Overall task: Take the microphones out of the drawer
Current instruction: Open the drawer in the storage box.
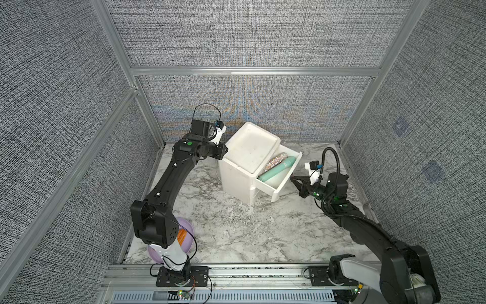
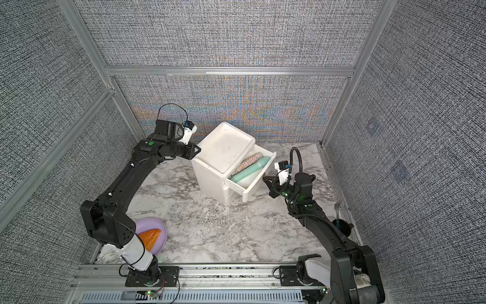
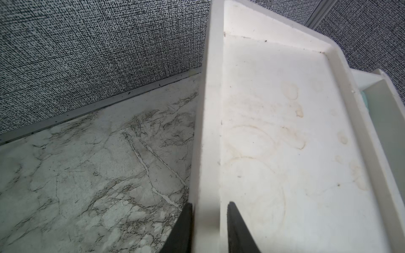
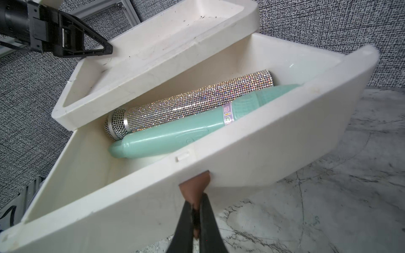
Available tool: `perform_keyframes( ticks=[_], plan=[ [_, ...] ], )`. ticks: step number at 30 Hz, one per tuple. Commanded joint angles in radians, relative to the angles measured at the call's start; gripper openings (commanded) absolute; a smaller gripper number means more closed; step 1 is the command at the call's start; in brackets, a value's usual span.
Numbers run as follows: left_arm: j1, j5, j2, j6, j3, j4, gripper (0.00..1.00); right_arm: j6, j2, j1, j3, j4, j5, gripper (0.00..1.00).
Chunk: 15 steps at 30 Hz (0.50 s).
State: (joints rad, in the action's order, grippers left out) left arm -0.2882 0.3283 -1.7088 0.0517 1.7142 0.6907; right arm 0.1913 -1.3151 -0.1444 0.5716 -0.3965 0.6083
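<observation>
Drawer stands open, with a glittery microphone and a teal microphone lying side by side inside, long axes parallel to its front wall. Right fingers, just outside that wall, pinch its brown tab; left fingers clamp the cabinet top rim.

Your marble-patterned tabletop carries a white drawer unit toward 12 o'clock, set askew to the table's edges. A lilac plate sits near the rim at 8 o'clock. A dark cup, half hidden, stands at 4 o'clock.
</observation>
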Motion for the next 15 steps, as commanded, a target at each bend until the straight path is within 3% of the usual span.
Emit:
perform_keyframes(
  ticks=[1, 15],
  plan=[
    [-0.003, 0.012, 0.0, 0.015, -0.009, 0.067, 0.28, -0.01, 0.013, 0.017, 0.003, 0.035, -0.01, 0.0],
    [-0.002, 0.018, 0.004, 0.013, -0.007, 0.067, 0.29, -0.01, 0.122, 0.043, -0.05, 0.023, -0.007, 0.0]
  ],
)
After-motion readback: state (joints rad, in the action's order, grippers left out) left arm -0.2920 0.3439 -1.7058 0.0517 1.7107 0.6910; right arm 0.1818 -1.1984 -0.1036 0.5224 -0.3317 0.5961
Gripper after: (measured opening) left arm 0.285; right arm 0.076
